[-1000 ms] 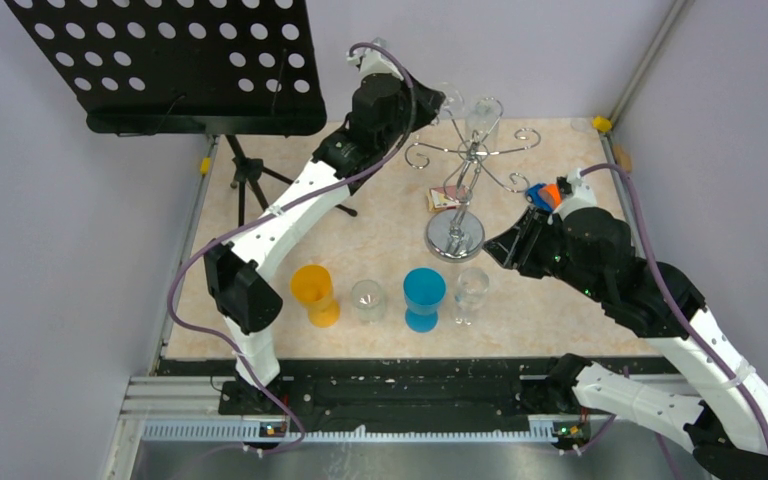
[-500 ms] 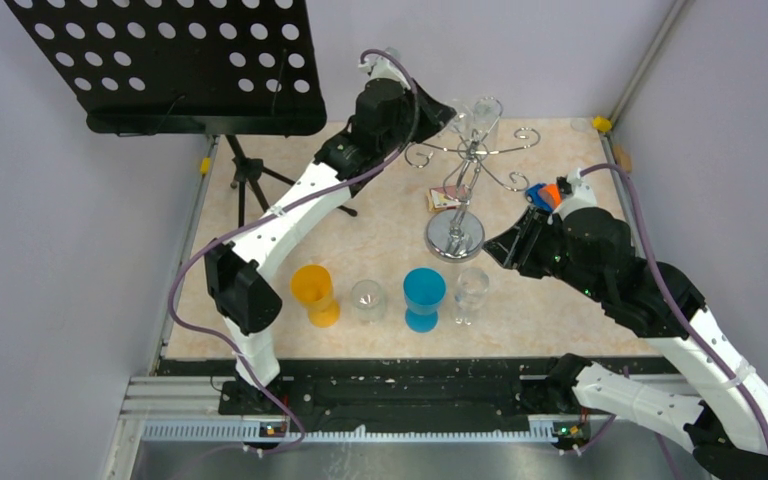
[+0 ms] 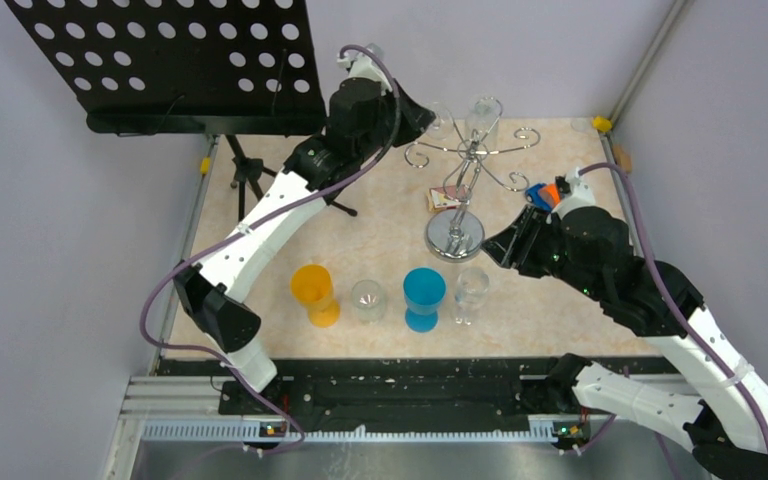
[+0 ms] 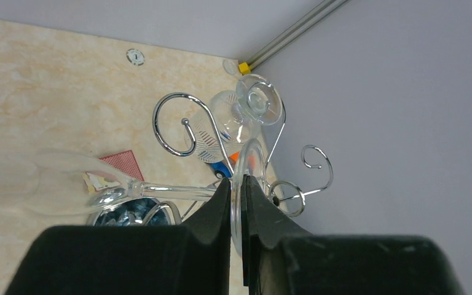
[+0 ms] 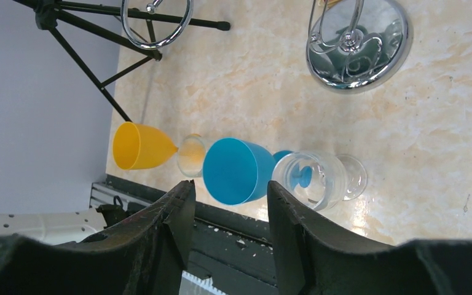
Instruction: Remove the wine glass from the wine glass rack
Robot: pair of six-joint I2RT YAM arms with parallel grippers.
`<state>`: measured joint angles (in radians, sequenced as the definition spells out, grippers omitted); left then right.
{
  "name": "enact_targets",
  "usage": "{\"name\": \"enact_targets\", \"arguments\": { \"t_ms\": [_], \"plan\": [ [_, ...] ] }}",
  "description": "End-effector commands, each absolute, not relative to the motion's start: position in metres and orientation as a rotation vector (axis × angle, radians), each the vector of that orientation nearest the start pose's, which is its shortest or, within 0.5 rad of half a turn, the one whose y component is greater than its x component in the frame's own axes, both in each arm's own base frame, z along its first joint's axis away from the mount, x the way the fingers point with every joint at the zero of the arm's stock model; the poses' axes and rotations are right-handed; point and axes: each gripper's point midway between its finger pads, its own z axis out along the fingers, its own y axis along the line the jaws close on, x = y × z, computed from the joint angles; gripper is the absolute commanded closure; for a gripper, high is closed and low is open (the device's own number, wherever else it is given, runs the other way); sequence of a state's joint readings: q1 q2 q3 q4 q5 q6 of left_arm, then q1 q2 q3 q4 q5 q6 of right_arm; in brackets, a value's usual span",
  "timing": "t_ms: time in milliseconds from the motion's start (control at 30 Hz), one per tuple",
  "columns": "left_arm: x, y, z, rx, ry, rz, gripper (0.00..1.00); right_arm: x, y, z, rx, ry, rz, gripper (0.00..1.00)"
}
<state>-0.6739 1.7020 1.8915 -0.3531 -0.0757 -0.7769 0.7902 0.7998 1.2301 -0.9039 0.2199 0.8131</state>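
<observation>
**gripped by the foot, tipped sideways at the rack's edge**

clamped edge-on around the round foot of the wine glass (image 4: 55,181), with the left pincer (image 4: 238,187) closed thin on that disc. carried on its side rather than hanging: stem level and running off to the left of the pincer, bowl furthest out. probably tilted this way to slide the foot out along a wire arm instead of lifting straight up. held well above the bench (image 3: 380,240), just beside the curled arm tips of the wine glass rack (image 3: 470,150); cannot tell whether already free of the wire. just beyond the pincer, a second glass (image 4: 246,114) hanging from the rack. far below the pincer, at the foot of the thin post, the shiny disc base (image 3: 454,235).

left arm stretched long from the near edge, elbow raised, wrist bent over toward the rack top, close by the black music stand (image 3: 170,60).

right pincer (image 5: 230,190) with fingers apart and gripping nothing, hovering well above the bench, arm folded back toward the near right corner. likely parked there to stay out of the way or to steady the rack. ahead of this pincer in its own view, a row along the near side of the bench: orange cup (image 5: 141,146), blue cup (image 5: 236,169), clear glass (image 5: 313,178).
</observation>
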Motion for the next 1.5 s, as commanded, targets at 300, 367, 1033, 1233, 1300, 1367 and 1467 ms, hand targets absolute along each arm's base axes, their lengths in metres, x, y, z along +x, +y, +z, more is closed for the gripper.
{"name": "enact_targets", "arguments": {
  "t_ms": [300,367,1033,1233,1300,1367,1467],
  "plan": [
    [0.362,-0.314,0.480,0.001,1.667,-0.958,1.00,0.183,0.179,0.338,0.148,2.048,0.838,0.46],
    [0.354,-0.312,0.488,0.017,1.652,-0.967,1.00,0.183,0.180,0.342,0.142,2.031,0.854,0.45],
    [0.231,-0.300,0.567,0.105,1.492,-1.340,1.00,0.183,0.206,0.484,-0.287,1.249,0.982,0.42],
    [0.192,-0.302,0.580,0.160,1.488,-1.499,1.00,0.180,0.230,0.521,-0.537,1.009,0.875,0.42],
    [0.181,-0.298,0.586,0.172,1.475,-1.539,1.00,0.181,0.237,0.524,-0.599,0.964,0.833,0.42],
    [0.171,-0.294,0.592,0.185,1.459,-1.574,1.00,0.183,0.243,0.525,-0.667,0.924,0.776,0.42],
    [0.160,-0.288,0.598,0.194,1.448,-1.605,1.00,0.182,0.249,0.531,-0.739,0.860,0.730,0.43]
  ]
}}
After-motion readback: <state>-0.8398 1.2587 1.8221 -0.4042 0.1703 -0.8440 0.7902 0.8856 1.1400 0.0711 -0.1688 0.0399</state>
